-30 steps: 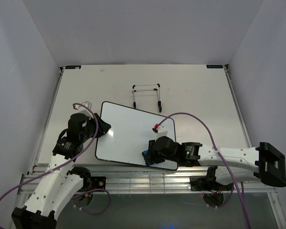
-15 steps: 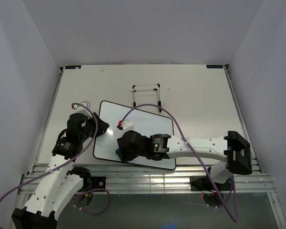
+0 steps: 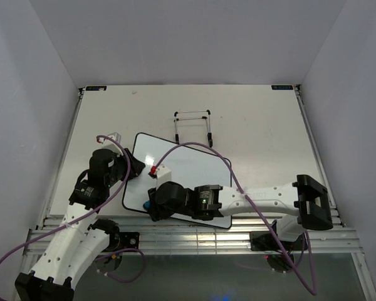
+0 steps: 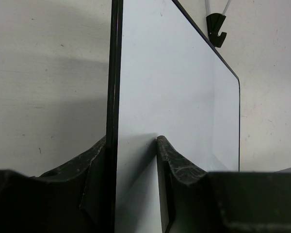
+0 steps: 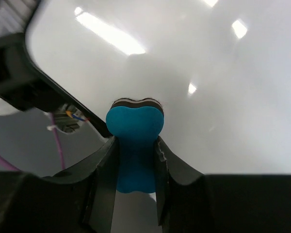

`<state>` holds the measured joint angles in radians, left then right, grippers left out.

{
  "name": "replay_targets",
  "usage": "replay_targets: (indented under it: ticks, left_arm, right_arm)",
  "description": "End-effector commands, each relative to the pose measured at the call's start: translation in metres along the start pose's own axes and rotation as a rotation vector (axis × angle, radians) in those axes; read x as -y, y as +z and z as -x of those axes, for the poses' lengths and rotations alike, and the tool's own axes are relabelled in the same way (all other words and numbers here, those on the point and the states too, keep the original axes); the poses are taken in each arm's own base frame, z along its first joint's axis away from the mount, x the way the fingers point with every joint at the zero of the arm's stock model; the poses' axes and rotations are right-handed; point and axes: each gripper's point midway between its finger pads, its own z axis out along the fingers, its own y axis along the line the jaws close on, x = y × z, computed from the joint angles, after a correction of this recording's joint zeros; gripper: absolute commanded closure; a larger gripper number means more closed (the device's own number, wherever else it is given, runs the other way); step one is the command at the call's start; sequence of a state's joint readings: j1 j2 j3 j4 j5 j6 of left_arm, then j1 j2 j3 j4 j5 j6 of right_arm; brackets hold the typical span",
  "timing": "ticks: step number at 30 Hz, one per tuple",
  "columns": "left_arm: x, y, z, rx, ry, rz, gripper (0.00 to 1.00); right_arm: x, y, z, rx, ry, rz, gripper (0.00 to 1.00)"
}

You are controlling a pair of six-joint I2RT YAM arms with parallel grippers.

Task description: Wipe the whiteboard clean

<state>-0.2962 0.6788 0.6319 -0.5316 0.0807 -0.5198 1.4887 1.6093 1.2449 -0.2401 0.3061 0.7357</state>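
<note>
The whiteboard [image 3: 194, 166] lies tilted on the table, glossy white with a thin black rim, and I see no writing on its visible face. My left gripper [image 3: 133, 170] is shut on its left edge; in the left wrist view [image 4: 133, 141] the board [image 4: 174, 97] runs edge-on between the fingers. My right gripper [image 3: 151, 205] is shut on the small blue bone-shaped eraser [image 3: 148, 204]. It holds the eraser against the board's near-left corner. In the right wrist view the eraser [image 5: 135, 131] sits between the fingers [image 5: 136, 140], with its dark felt end on the white surface [image 5: 208, 97].
The silver wire easel stand [image 3: 193, 125] lies just beyond the board's far edge, and its foot shows in the left wrist view [image 4: 216, 28]. A purple cable loops over the board from the right wrist. Slotted rails run along the table's near edge [image 3: 194, 235].
My right gripper has slid the eraser leftward along the board's near edge, from the right part to the near-left corner. The left gripper kept its hold; the board shifted slightly.
</note>
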Motion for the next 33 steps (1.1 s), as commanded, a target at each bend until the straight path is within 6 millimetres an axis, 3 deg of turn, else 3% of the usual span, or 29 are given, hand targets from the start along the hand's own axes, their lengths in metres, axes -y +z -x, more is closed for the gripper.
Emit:
replay_targets:
  ticks: [1, 2, 5, 9, 16, 20, 21, 22, 26, 33]
  left_arm:
    - [0.004, -0.004, 0.026, 0.098, 0.085, 0.002, 1.0]
    - [0.004, -0.004, 0.026, 0.096, 0.085, 0.002, 1.0]
    - [0.003, -0.005, 0.026, 0.1, 0.083, 0.007, 1.0]
    - [0.002, -0.005, 0.027, 0.101, 0.081, 0.01, 1.0]
    - [0.001, -0.003, 0.025, 0.094, 0.081, 0.014, 1.0]
    - [0.002, -0.003, 0.026, 0.094, 0.081, 0.014, 1.0]
    - [0.002, -0.003, 0.026, 0.094, 0.081, 0.012, 1.0]
    - [0.003, -0.003, 0.026, 0.092, 0.079, 0.008, 1.0]
    - [0.004, -0.003, 0.025, 0.088, 0.081, 0.003, 1.0]
    - [0.003, -0.003, 0.025, 0.089, 0.081, 0.004, 1.0]
  right_arm:
    - [0.09, -0.011, -0.074, -0.139, -0.016, -0.284, 0.92]
    - [0.108, -0.014, -0.092, -0.162, -0.012, -0.324, 0.92]
    - [0.133, -0.026, -0.116, -0.188, 0.013, -0.371, 0.92]
    - [0.157, -0.04, -0.136, -0.201, 0.038, -0.444, 0.92]
    - [0.192, -0.071, -0.15, -0.205, 0.016, -0.583, 0.92]
    - [0.2, -0.083, -0.151, -0.185, 0.016, -0.581, 0.92]
    - [0.19, -0.081, -0.146, -0.168, 0.0, -0.512, 0.92]
    - [0.168, -0.07, -0.141, -0.149, -0.004, -0.391, 0.92]
    - [0.138, -0.06, -0.122, -0.084, -0.15, -0.201, 0.92]
    - [0.116, -0.05, -0.082, -0.03, -0.398, -0.18, 0.92]
